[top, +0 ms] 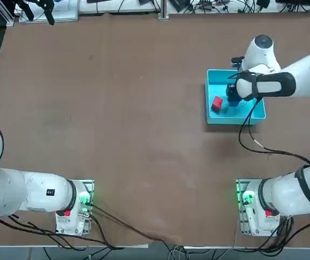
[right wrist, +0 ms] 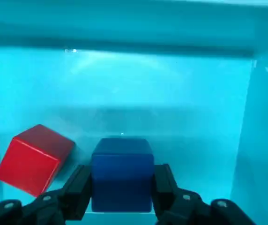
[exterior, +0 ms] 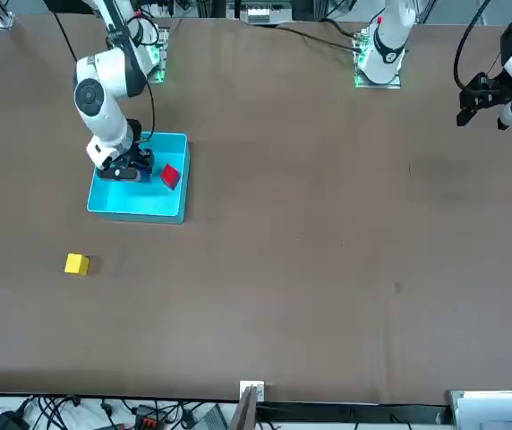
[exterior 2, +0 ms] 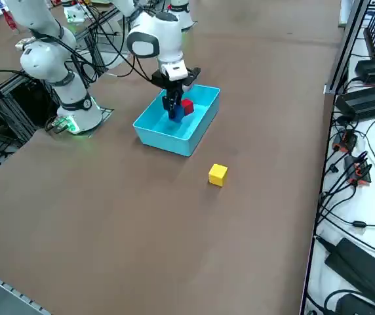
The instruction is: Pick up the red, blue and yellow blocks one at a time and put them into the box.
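You see the right gripper inside the box, its two dark fingers clamped on opposite faces of the blue block, a smooth, matte, square-edged cube. Just beside it the red block sits on the box's glossy cyan floor, turned at an angle to the low thin walls. Farther out, the yellow block lies alone on the flat brown table, well apart from the box.
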